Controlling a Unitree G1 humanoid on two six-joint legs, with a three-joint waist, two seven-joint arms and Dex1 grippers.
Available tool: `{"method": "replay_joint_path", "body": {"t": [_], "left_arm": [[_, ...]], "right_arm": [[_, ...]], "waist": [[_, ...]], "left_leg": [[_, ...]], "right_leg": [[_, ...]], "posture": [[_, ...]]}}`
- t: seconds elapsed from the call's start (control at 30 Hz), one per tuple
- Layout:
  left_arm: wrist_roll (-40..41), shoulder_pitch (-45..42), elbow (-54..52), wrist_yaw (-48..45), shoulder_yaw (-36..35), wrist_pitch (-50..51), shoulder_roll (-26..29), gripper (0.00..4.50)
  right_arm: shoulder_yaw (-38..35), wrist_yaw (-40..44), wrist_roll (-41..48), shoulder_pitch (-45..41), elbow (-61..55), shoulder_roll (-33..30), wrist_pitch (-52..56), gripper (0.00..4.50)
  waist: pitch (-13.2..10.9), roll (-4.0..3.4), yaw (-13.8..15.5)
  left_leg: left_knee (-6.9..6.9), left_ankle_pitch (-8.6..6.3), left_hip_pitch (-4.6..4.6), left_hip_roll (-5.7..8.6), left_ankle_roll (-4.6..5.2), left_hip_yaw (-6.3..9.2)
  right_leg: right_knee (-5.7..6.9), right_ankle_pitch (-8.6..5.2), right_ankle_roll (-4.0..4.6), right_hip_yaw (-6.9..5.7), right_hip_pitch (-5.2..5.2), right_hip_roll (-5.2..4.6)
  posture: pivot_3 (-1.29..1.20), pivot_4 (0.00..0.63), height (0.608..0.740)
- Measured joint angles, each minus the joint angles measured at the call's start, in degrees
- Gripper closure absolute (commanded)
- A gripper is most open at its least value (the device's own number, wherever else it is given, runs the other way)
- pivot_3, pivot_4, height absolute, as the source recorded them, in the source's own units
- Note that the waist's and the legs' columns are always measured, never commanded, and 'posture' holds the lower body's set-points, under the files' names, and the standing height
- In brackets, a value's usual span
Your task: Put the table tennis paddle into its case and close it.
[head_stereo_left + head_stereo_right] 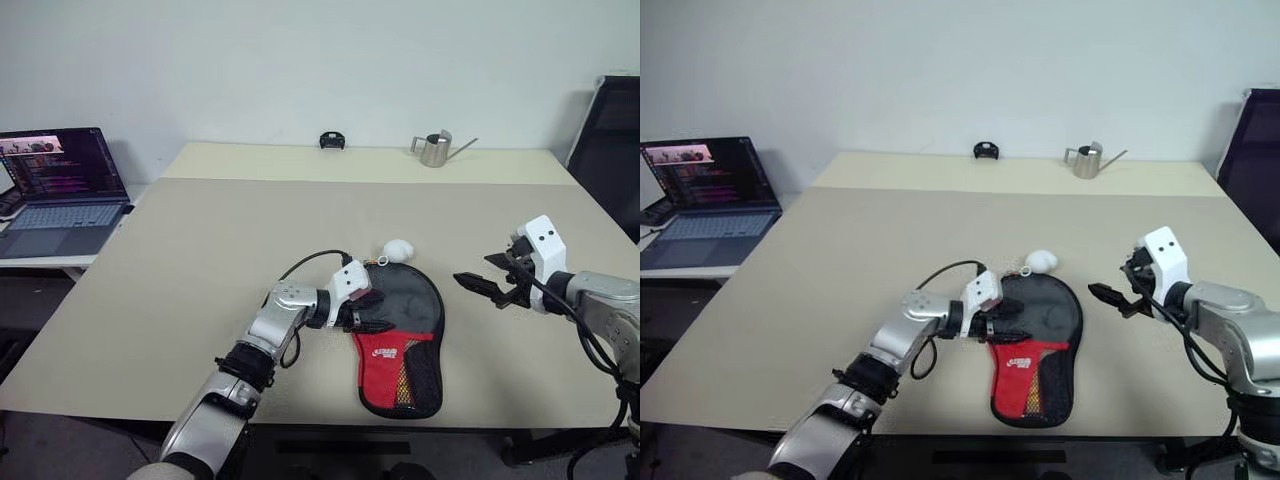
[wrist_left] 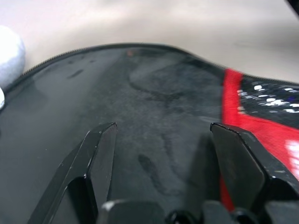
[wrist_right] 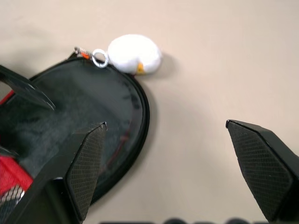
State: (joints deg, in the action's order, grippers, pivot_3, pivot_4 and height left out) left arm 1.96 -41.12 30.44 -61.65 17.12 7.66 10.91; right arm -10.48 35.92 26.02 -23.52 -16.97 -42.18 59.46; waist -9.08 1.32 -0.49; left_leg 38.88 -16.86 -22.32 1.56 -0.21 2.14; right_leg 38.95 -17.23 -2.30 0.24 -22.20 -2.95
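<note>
Two grippers of mine are over the table (image 1: 200, 260). My left gripper (image 1: 372, 312) hovers low at the black round end of the case (image 1: 405, 340), fingers spread apart with nothing between them. My right gripper (image 1: 490, 285) hangs in the air off the case's right side, jaws wide and empty. The case lies flat near the front edge, red panel toward me, its white ball charm (image 1: 399, 250) resting beside the far rim.

An office or lab: plain white wall, large beige table (image 1: 200, 300), open laptop (image 1: 62, 190) on a side desk
</note>
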Motion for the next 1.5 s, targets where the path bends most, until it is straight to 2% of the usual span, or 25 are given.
{"method": "replay_joint_path", "body": {"t": [0.17,0.43,0.77,0.97,1.5], "left_arm": [[0.16,-0.87,2.18,-0.24,-0.07,-0.76,-0.82,1.03],[0.24,-0.22,1.42,-0.51,0.2,-0.82,-0.35,1.03],[0.84,2.95,-3.9,-0.35,0.39,1.14,0.9,1.03],[0.91,4.14,-6.29,-0.18,0.44,2.67,1.64,1.03],[0.9,4.55,-7.31,0.18,0.55,3.25,1.92,1.03]], "right_arm": [[1.96,-1.79,-0.21,-3.29,3.78,3.15,-0.38,0.0],[2.92,-6.98,-1.45,-20.34,22.41,14.72,-4.51,0.0],[7.31,-8.86,-11.58,-31.43,57.26,22.41,-25.5,0.0],[7.21,-9.91,-14.22,-36.1,70.1,25.33,-34.2,0.0],[7.28,-8.92,-16.85,-37.88,76.96,29.93,-37.73,0.0]], "waist": [[0.0,-0.01,0.14],[0.02,-0.07,0.07],[0.02,-0.12,-0.59],[0.03,-0.14,-1.26],[0.08,-0.22,-1.32]], "left_leg": [[0.04,0.0,0.01,0.0,0.0,0.01],[0.02,0.02,0.06,0.02,-0.02,0.01],[0.02,0.07,-0.04,0.01,-0.1,-0.04],[0.02,0.12,-0.04,0.0,-0.19,-0.03],[0.02,0.13,-0.02,0.0,-0.22,-0.03]], "right_leg": [[0.04,0.0,0.0,-0.01,0.0,-0.01],[0.04,0.01,0.01,-0.03,0.0,-0.02],[0.05,0.01,0.02,0.0,-0.11,-0.03],[0.06,0.01,0.02,0.0,-0.1,-0.04],[0.09,0.01,0.02,0.02,-0.1,-0.04]], "posture": [[0.0,0.15,0.74],[0.0,0.15,0.74],[0.0,0.15,0.74],[0.0,0.15,0.74],[0.0,0.15,0.74]]}}
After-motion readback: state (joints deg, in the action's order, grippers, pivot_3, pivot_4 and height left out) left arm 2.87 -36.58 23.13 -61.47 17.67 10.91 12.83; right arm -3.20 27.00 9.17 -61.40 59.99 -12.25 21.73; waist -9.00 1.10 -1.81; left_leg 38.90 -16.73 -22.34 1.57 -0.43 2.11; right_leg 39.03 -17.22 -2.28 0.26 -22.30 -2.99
